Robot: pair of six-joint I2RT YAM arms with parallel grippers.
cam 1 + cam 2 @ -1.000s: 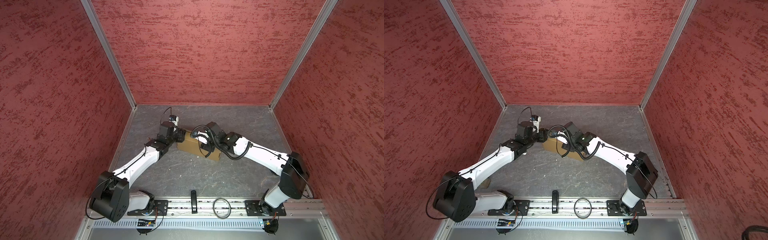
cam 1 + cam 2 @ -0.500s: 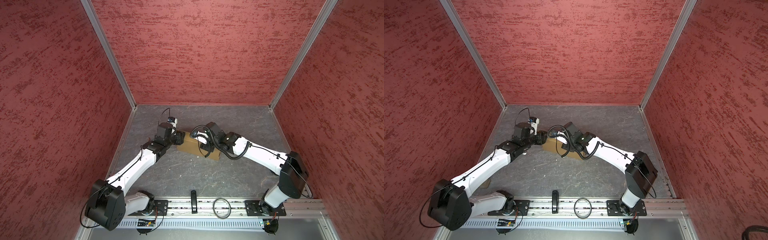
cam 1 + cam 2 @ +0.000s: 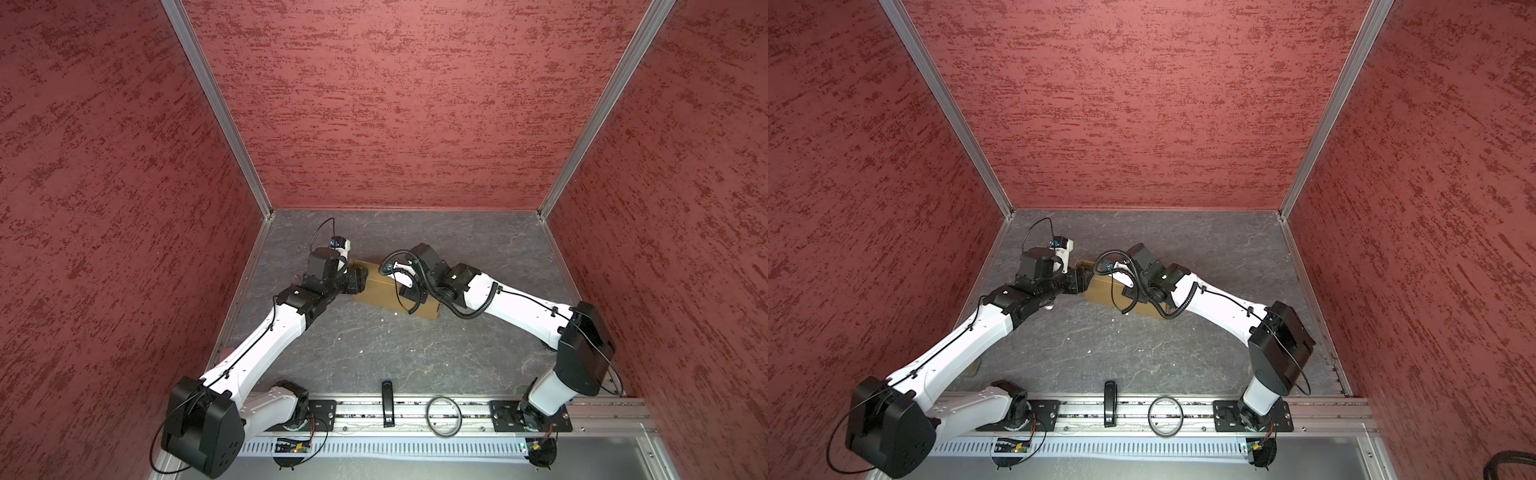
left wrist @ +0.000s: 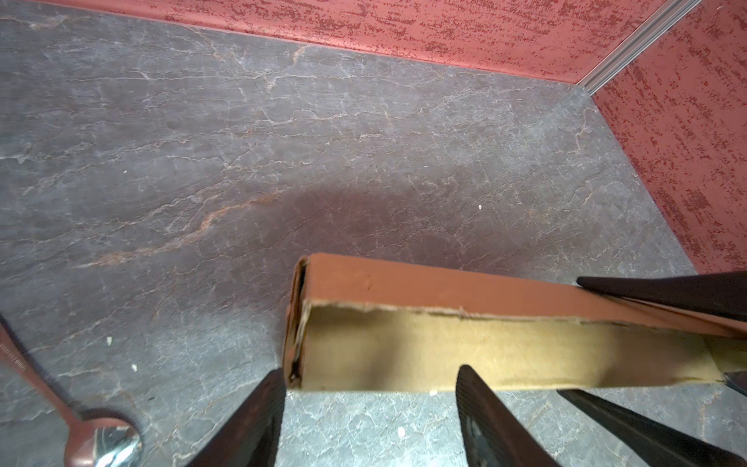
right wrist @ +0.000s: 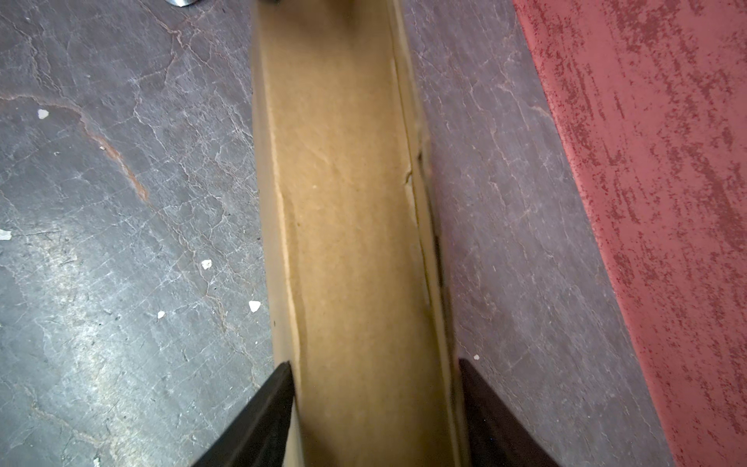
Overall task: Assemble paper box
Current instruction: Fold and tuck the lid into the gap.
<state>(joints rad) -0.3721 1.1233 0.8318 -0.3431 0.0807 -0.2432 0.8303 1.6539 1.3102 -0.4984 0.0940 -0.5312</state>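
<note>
Spanning the gap between the two hands in both top views, the folded paper box (image 3: 380, 291) sits low over the grey table (image 3: 374, 353). The left gripper (image 3: 360, 280) is at one end and the right gripper (image 3: 409, 291) is around mid-length.

Left wrist view: jaws parted, nothing pinched. The box end is just ahead of the fingertips (image 4: 481, 404). A spoon (image 4: 101, 440) lies off to one side.

Right wrist view: fingers (image 5: 262, 412) pressed against both sides of the box, clamping it. The box runs straight ahead.

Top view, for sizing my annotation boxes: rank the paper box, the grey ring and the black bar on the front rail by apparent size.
1. paper box, largest even though it is partly hidden.
2. grey ring.
3. black bar, roughly as long as the ring is wide but far narrower.
</note>
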